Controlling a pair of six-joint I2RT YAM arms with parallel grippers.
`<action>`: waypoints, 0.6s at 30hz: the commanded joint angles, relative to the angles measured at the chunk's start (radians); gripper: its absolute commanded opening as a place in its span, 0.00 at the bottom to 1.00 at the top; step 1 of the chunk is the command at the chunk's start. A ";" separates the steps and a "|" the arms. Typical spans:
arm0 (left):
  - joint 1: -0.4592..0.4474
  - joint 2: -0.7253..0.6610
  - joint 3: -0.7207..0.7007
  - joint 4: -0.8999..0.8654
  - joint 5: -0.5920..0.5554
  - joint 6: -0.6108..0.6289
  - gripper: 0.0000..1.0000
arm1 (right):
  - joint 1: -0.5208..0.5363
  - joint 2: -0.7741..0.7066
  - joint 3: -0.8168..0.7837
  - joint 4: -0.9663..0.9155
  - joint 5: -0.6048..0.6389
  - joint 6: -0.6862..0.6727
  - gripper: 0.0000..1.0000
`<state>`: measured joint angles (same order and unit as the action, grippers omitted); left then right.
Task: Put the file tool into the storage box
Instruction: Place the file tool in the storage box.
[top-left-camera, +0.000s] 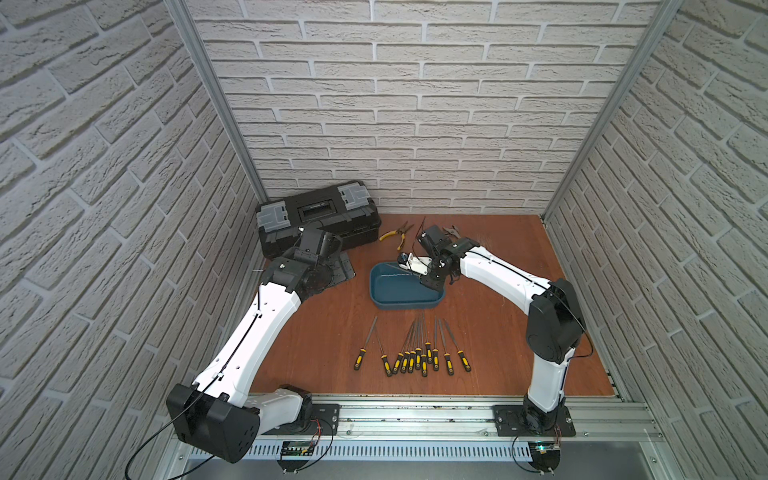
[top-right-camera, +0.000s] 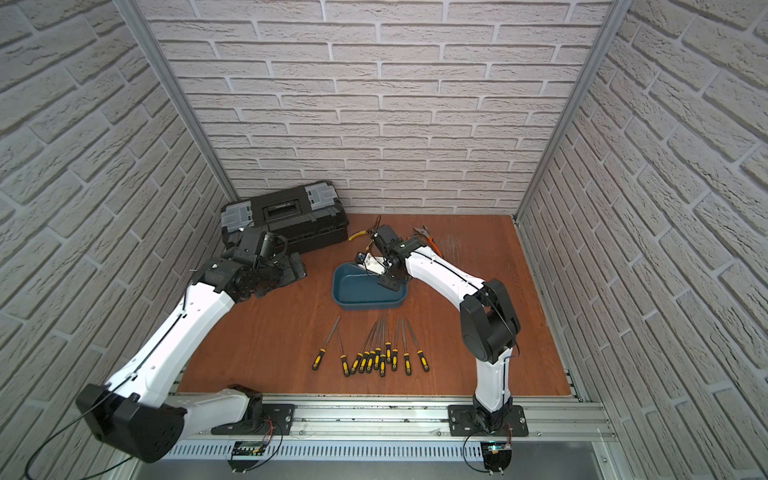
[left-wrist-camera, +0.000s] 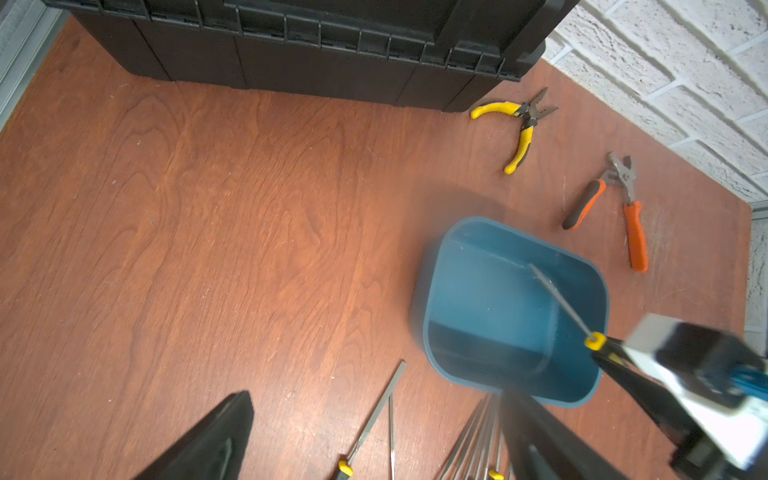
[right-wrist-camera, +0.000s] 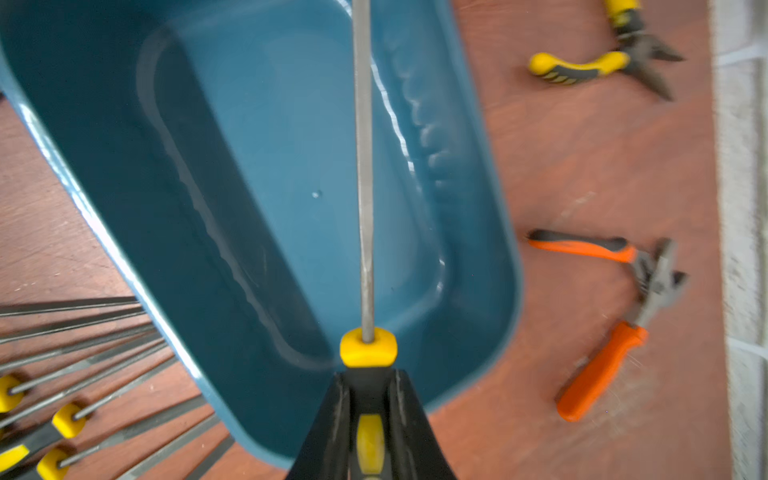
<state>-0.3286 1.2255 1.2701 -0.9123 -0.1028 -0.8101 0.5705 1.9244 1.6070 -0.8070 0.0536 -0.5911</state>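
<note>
**Right wrist to top views: file held over the box, not yet let go**

Right wrist view: the right gripper (right-wrist-camera: 368, 376) is clenched on the black-and-yellow handle of the file (right-wrist-camera: 365, 166). The blade reaches out over the inside of the box (right-wrist-camera: 257, 124). Nothing else is in the box; its floor is bare. Loose files (right-wrist-camera: 83, 353) lie fanned just outside one long wall of the box. Orange pliers (right-wrist-camera: 598, 370) and yellow pliers (right-wrist-camera: 582, 68) lie beyond the opposite wall.

Left wrist view: the file slants down into the box, its tip close to the floor or inner wall; I cannot tell whether it touches. The left gripper (left-wrist-camera: 378, 399) has its fingers spread wide with nothing between them, well back from the box. A toolbox (left-wrist-camera: 291, 41) stands well apart from the box, lid down, contents hidden.

Top views: in both, the right gripper hangs over the box's far rim and the left gripper sits beside the toolbox, away from the box.

By my reading, the pick and carry are done. What is left is to lower the file and let go so that it lies inside the box.
</note>
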 joint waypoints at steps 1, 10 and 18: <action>-0.006 0.014 0.038 -0.007 0.007 -0.011 0.98 | 0.022 0.013 0.023 0.028 -0.041 -0.018 0.03; -0.010 0.064 0.067 -0.001 0.023 -0.005 0.98 | 0.058 0.021 -0.030 0.022 -0.025 -0.010 0.03; -0.010 0.097 0.075 0.012 0.036 -0.002 0.98 | 0.082 0.019 -0.064 0.009 0.009 0.002 0.05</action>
<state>-0.3359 1.3109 1.3140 -0.9138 -0.0780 -0.8139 0.6422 1.9598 1.5459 -0.8017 0.0486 -0.5938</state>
